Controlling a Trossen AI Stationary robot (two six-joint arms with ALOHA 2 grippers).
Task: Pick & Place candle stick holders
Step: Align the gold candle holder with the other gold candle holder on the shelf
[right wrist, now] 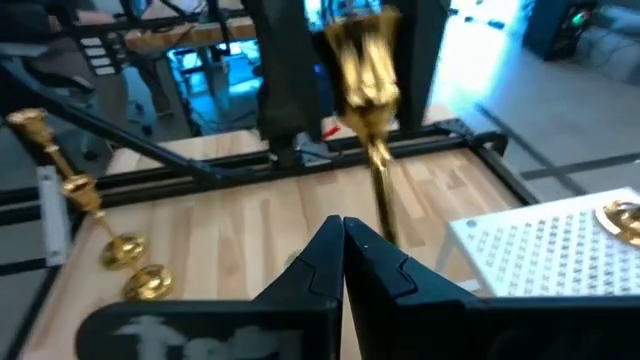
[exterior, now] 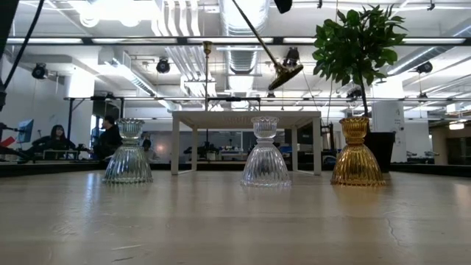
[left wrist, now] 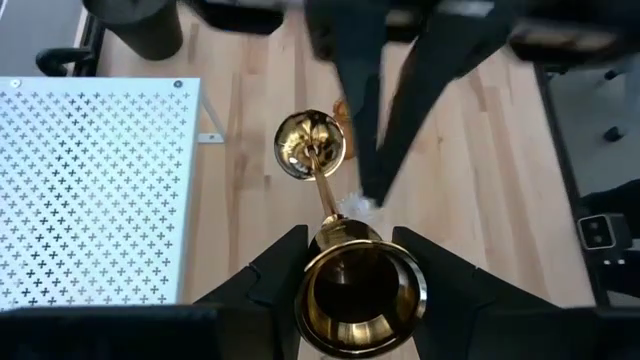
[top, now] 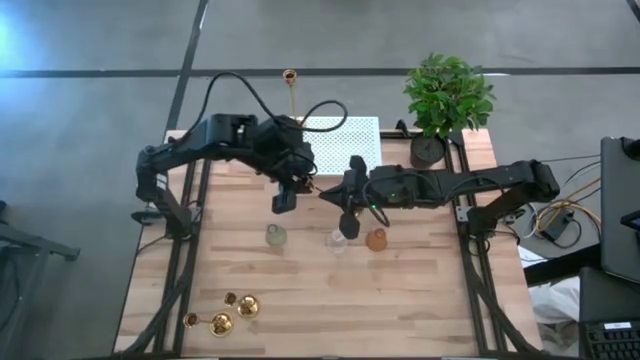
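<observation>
Fingers of the left gripper sit closed on either side of a brass candlestick, pinching it at the cup end. The stem and flared base point away towards the bench. In the low view it hangs tilted, well clear of the wood.

The right gripper hovers just beside it over the middle of the bench. Its fingers are pressed tip to tip with nothing between them.

Another candlestick stands upright at the far edge by the perforated white board. More brass candlesticks stand upright at the near left corner. Three ribbed glass holders, greenish, clear and amber, stand in a row across the middle.

To my eye that polished metal is stiff and won't crush, but it is slick and round. It could easily twist or slide in a two-point pinch. Most of the weight looks to be in the base, so holding far from it, as now, could let the stem swing. The thin stem would give a narrow, slippery grip. Set down on that small round foot, it will likely tip if it lands off vertical.
</observation>
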